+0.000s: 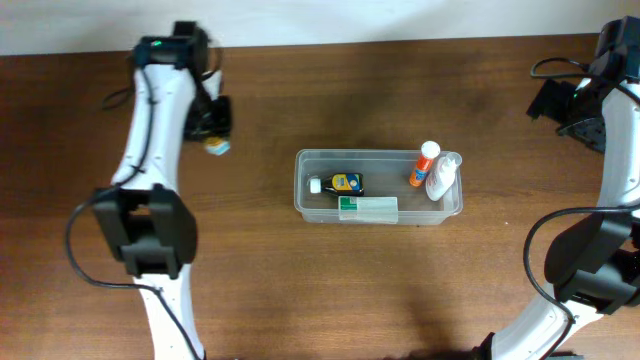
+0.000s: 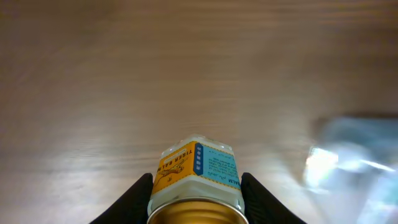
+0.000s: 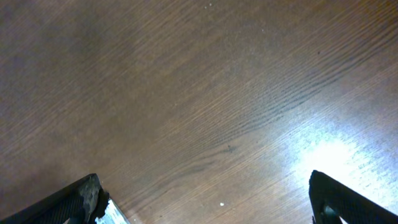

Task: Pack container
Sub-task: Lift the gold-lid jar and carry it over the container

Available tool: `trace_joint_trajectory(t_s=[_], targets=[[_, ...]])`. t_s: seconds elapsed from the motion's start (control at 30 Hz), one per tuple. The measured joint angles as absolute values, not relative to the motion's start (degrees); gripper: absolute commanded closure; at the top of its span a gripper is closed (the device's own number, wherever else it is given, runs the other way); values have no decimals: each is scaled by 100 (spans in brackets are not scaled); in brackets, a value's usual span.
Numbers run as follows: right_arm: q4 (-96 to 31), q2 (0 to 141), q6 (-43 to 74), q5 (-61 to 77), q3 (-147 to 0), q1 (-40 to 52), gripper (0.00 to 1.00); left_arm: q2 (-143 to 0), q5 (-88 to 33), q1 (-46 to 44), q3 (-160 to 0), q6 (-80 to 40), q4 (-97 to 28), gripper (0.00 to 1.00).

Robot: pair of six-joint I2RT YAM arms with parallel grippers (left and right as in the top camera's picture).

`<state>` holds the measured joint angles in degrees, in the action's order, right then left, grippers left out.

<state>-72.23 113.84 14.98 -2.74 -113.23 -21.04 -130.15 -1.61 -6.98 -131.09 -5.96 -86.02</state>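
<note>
The clear plastic container (image 1: pixel 378 186) sits mid-table. It holds a small yellow-and-black bottle (image 1: pixel 346 183), a green-and-white box (image 1: pixel 368 208), a white-capped orange tube (image 1: pixel 424 163) and a white bottle (image 1: pixel 441 178). My left gripper (image 1: pixel 214 134) is at the far left, shut on a small jar with an orange-and-blue label and gold lid (image 2: pixel 198 177); the jar also shows in the overhead view (image 1: pixel 217 146). The container appears as a blur at the right of the left wrist view (image 2: pixel 354 155). My right gripper (image 3: pixel 205 199) is open and empty over bare wood at the far right.
The brown wooden table (image 1: pixel 400 290) runs to a pale wall at the back. Both arm bases stand at the front corners, left (image 1: pixel 145 235) and right (image 1: pixel 590 260), with cables trailing.
</note>
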Motion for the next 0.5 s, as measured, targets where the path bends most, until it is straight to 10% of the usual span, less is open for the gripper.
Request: trace_joint_trajectory(t_s=[0.5], targets=[[-7220, 11384, 1498, -272, -11323, -2104, 2, -13015, -694, -3009, -13931, -408, -8635, 60]])
